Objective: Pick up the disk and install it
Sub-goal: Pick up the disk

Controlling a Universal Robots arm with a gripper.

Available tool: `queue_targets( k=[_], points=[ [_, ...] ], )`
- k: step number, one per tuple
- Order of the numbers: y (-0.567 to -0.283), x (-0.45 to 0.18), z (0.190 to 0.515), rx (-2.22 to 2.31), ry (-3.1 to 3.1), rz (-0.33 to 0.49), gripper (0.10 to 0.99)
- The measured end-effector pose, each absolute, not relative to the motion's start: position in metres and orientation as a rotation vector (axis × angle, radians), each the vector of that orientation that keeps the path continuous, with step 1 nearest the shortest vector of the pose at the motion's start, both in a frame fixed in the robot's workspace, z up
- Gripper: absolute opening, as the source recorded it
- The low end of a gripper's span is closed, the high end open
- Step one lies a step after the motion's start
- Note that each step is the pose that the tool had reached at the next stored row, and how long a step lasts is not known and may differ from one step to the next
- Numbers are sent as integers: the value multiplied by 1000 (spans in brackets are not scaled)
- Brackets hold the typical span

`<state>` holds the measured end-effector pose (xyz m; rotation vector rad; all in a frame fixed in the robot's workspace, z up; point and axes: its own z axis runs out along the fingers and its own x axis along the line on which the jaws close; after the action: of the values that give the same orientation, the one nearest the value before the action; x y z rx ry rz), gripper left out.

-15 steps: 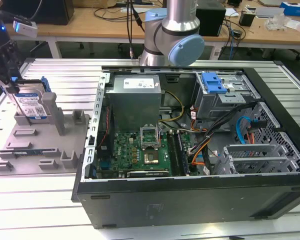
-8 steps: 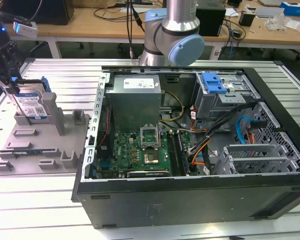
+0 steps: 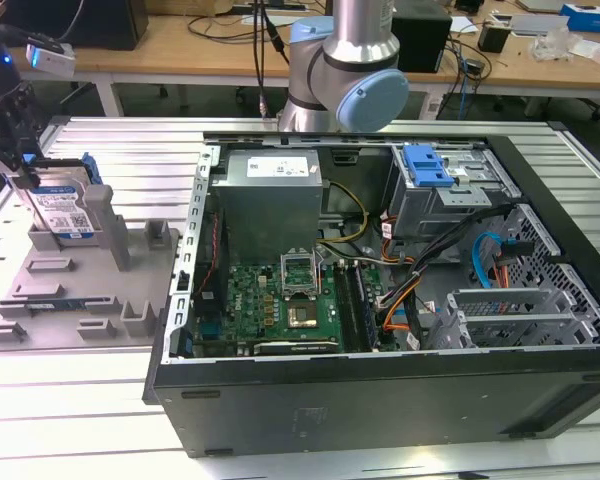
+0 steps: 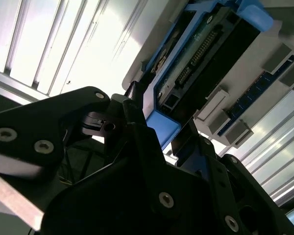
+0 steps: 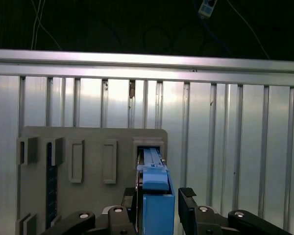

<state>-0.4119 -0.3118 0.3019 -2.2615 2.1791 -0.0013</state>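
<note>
First wrist view: spread jaws straddle disk.

Beneath me lies a table of ribbed, silvery aluminium, its long slots running side by side and throwing back a bright glare. In the first wrist view this slatted surface ends at a raised rail, and past it I see only darkness with a few thin wires hanging. Behind the table in the exterior view stands a pale wooden workbench on white legs, strewn with cables, a black box and, toward the exterior view's right, a blue box. The space under that workbench is dark.
</note>
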Motion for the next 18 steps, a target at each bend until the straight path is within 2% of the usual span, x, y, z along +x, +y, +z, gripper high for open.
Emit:
queue_targets(
  k=[8,9,11,18],
  points=[
    [-312,-412,302,-2262,2179,-1,482],
    [-312,-412,302,-2262,2179,-1,467],
    [-312,-412,301,-2262,2179,-1,369],
    [-312,-412,301,-2260,2181,-1,369]
  ],
)
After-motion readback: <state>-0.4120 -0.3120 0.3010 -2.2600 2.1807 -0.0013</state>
